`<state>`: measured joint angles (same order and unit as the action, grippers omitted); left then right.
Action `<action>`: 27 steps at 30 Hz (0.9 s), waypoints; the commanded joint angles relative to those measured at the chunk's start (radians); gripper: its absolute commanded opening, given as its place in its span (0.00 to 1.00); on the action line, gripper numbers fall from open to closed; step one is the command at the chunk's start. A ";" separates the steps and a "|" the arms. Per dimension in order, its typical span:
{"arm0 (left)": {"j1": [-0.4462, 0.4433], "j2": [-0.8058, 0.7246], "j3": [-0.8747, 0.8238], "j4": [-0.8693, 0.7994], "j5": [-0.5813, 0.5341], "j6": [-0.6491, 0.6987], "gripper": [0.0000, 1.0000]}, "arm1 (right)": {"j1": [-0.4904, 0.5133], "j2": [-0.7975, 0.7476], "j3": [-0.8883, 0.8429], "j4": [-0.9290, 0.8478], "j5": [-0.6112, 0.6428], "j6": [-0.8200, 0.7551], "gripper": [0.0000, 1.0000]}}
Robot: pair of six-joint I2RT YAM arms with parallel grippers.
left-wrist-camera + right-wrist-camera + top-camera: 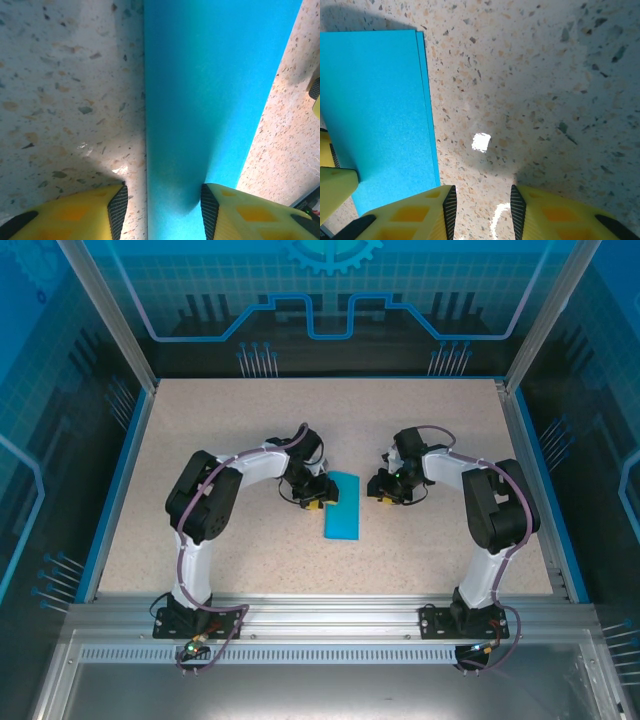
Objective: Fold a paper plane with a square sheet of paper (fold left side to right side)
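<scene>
Our spread left fingers (75, 215) straddle the once-folded square sheet of paper (210, 100); right fingers (560, 215) spread beside it; further creases remain.

White-and-black arms (205, 505) trail purple cables (183, 570) and end in yellow, black-padded hands (160, 202) (482, 205).

Both arms bent inward toward the scene's middle, wrists tipped down, left gripper (314, 502) low with jaws partly apart, right gripper (383, 496) opposite on the right, jaws partly apart, gripping nothing
</scene>
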<state>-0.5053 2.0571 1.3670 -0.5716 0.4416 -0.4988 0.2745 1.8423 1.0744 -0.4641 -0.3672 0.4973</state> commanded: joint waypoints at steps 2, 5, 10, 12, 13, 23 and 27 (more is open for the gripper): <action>-0.041 0.079 -0.005 -0.017 -0.029 -0.004 0.48 | 0.008 -0.018 0.004 -0.030 -0.010 0.007 0.37; -0.042 0.083 0.005 -0.031 -0.038 0.001 0.48 | 0.011 -0.017 0.006 -0.030 -0.014 0.008 0.37; -0.047 0.095 0.012 -0.040 -0.044 -0.004 0.48 | 0.017 -0.018 0.007 -0.031 -0.017 0.009 0.37; -0.048 0.098 0.016 -0.046 -0.050 -0.010 0.48 | 0.019 -0.020 0.008 -0.031 -0.018 0.010 0.37; -0.049 0.099 0.020 -0.050 -0.055 -0.013 0.48 | 0.021 -0.020 0.007 -0.033 -0.018 0.010 0.37; -0.053 0.110 0.032 -0.067 -0.066 -0.018 0.48 | 0.032 -0.022 0.010 -0.029 -0.031 0.012 0.35; -0.057 0.114 0.035 -0.070 -0.064 -0.018 0.48 | 0.032 -0.025 0.011 -0.030 -0.029 0.014 0.35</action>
<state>-0.5209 2.0827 1.4185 -0.6353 0.4038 -0.4992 0.2958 1.8423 1.0744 -0.4644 -0.3775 0.5007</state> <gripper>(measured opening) 0.481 0.351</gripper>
